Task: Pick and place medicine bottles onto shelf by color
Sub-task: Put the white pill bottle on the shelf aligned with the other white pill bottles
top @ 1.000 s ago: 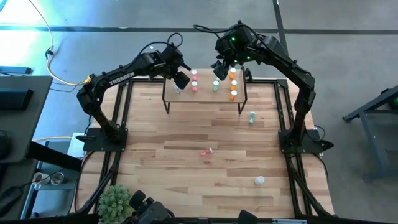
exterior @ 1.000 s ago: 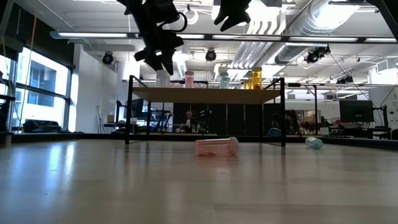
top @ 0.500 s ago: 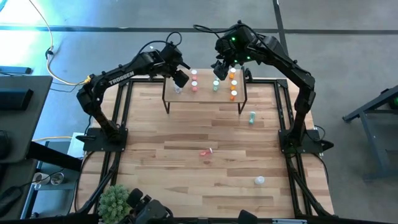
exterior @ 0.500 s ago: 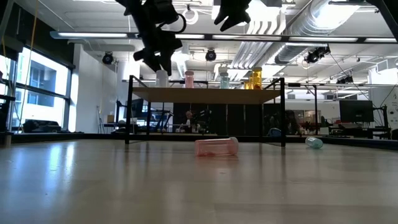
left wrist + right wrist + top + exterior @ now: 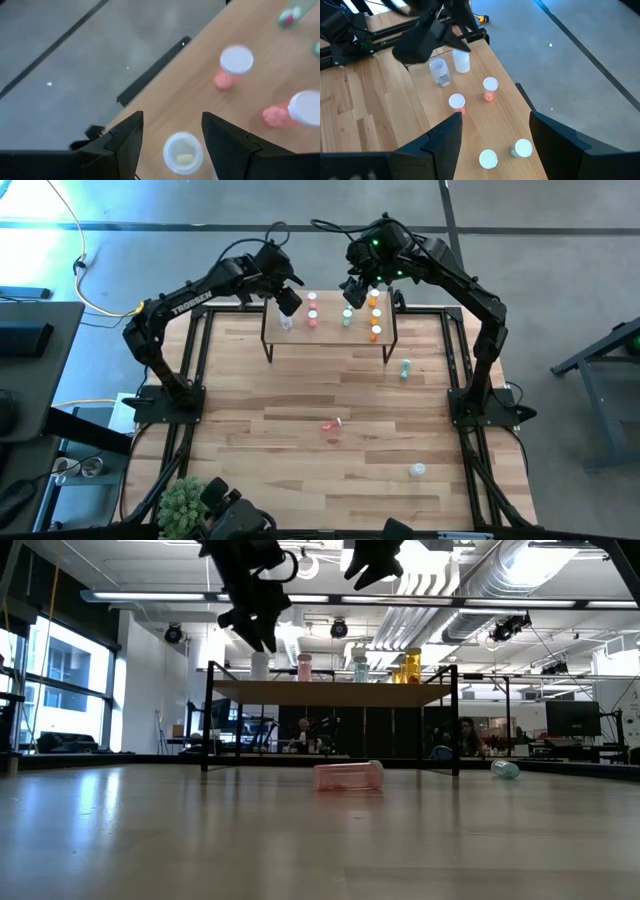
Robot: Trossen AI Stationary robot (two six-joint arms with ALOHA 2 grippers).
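The worktop [image 5: 300,410] lies mostly bare, with three loose medicine bottles [image 5: 331,425] toward its right half. "TROSSEN" reads along the left arm [image 5: 185,302]. At the far edge, the shelf [image 5: 330,335] holds upright bottles. The left hand [image 5: 170,132], fingers spread, hovers over a clear bottle [image 5: 183,152] at the shelf's left end. The right hand [image 5: 492,131], also spread, hangs above the green ones.

Two dark, matte, six-joint arms. White "TROSSEN" lettering along left arm [image 5: 185,305]. Green indicator lights near right arm [image 5: 455,275] wrist. Black cables looped above both wrists. Angular black fingers.
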